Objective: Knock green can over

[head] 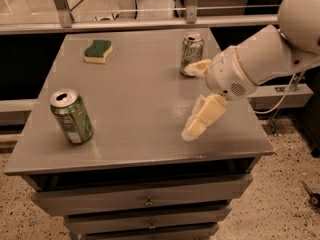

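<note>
The green can (71, 116) stands upright near the front left of the grey table (135, 144); it has a deep green body and a silver top with an open tab hole. My gripper (188, 101) is over the right half of the table, well to the right of the green can and apart from it. It is open and empty, with one cream finger (204, 115) pointing down-left and the other (198, 67) close to a paler can.
A paler silver-white can (192, 51) stands upright at the back right, just behind my upper finger. A green and yellow sponge (98, 51) lies at the back left. Drawers (145, 201) sit under the tabletop. A rail (150, 24) runs behind.
</note>
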Controlling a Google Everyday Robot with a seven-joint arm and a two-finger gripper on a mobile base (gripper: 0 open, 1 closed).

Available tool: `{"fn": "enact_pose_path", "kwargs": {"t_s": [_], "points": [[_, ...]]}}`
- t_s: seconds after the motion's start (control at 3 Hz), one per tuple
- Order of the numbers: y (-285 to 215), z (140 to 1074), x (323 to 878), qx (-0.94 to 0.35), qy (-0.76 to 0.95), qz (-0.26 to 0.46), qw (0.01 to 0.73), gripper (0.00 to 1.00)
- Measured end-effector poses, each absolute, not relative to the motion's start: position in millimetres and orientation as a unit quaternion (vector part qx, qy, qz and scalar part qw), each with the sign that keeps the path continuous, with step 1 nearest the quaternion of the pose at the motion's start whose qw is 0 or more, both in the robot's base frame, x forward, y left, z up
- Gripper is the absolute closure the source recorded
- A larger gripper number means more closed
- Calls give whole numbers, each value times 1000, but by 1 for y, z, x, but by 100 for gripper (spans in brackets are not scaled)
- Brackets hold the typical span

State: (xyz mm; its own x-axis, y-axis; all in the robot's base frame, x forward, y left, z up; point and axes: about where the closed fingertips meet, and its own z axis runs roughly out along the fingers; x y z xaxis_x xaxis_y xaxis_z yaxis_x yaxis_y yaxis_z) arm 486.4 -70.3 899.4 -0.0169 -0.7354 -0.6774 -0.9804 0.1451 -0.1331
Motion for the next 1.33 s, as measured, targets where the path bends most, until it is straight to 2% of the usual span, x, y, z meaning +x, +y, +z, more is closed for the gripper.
{"fn": "enact_pose_path", "kwargs": {"t_s": [0.67,1.33], "points": [[38,870,499,-606,604,336,393,0],[111,876,506,-585,543,399,451,0]]}}
